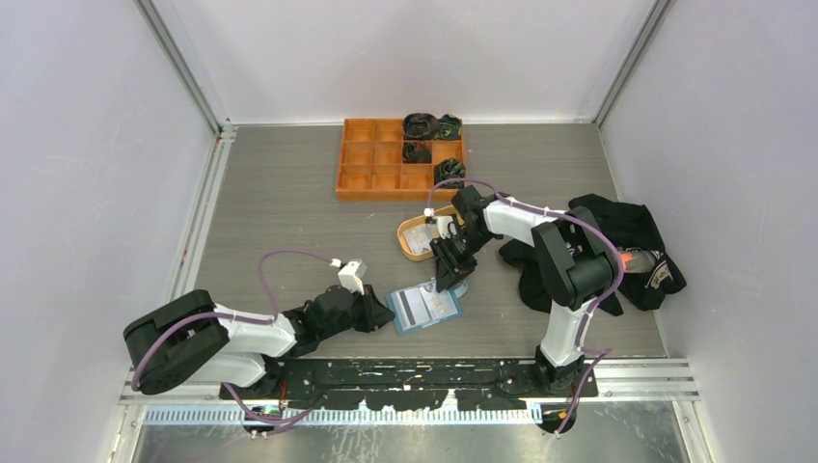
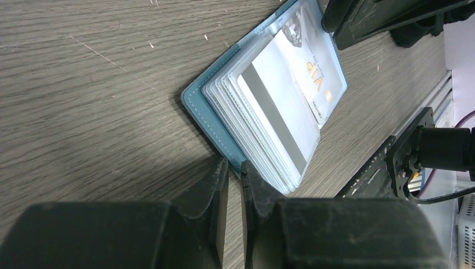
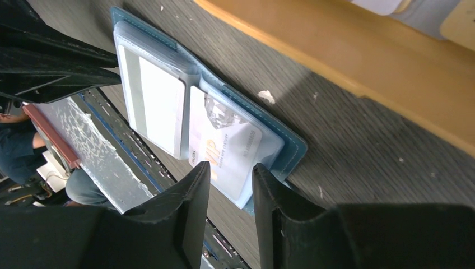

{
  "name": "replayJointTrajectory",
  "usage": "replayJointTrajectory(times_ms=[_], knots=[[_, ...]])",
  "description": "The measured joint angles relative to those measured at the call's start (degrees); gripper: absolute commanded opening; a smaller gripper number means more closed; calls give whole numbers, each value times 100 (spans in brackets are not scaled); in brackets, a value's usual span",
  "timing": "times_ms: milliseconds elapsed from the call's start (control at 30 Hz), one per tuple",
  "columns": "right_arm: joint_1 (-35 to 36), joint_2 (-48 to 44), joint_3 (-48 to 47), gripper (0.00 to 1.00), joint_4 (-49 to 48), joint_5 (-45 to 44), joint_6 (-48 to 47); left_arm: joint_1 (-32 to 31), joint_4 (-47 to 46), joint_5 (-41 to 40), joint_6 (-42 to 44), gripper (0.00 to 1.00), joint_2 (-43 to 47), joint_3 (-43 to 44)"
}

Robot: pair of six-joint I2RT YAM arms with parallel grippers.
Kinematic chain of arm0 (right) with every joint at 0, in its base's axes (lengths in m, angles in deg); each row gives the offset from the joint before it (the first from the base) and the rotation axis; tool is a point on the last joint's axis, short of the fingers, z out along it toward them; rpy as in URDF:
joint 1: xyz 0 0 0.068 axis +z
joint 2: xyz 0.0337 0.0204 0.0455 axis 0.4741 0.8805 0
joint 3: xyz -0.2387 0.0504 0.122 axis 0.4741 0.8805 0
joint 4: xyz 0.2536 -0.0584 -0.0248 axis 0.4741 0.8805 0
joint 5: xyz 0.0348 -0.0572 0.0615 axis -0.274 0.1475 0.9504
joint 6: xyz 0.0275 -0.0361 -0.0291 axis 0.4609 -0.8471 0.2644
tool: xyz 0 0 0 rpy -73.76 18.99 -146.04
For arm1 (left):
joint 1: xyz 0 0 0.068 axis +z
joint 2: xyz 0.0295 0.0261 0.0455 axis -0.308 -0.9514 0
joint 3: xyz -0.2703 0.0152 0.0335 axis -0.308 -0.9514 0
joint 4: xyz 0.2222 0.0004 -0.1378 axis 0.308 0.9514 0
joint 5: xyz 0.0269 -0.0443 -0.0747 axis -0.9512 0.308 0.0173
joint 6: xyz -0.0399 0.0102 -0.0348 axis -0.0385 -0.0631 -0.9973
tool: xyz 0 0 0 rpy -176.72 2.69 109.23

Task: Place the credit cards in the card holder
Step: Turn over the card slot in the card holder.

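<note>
Blue outside with clear sleeves inside, the card holder (image 1: 424,307) lies open on the grey tabletop (image 1: 280,212), between the two arms. A white card (image 2: 274,117) with a grey stripe sits in the stack of sleeves on one half, and a pale VIP card (image 3: 224,145) sits in the other half. The left fingers (image 2: 215,190) are almost pressed together, at the left edge of the blue cover. The right fingers (image 3: 190,196) stand a little spread over the opposite corner, above the VIP card, gripping nothing. Just beyond, more cards (image 1: 422,234) lie in a tan oval dish (image 1: 402,239). An orange tray (image 1: 362,159) sits farther back, and a dark cloth (image 1: 627,241) lies to the right.
</note>
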Motion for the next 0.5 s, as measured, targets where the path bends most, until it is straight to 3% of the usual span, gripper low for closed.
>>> replayJointTrajectory(times_ms=[267, 400, 500], knots=[[-13, 0, 0, 41, -92, -365, 76, 0, 4, 0, 2, 19, 162, -2], [-13, 0, 0, 40, -96, -407, 98, 0, 2, -2, 0, 36, 520, -2], [-13, 0, 0, 40, -92, -343, 105, 0, 0, -11, -26, 39, 765, -22]])
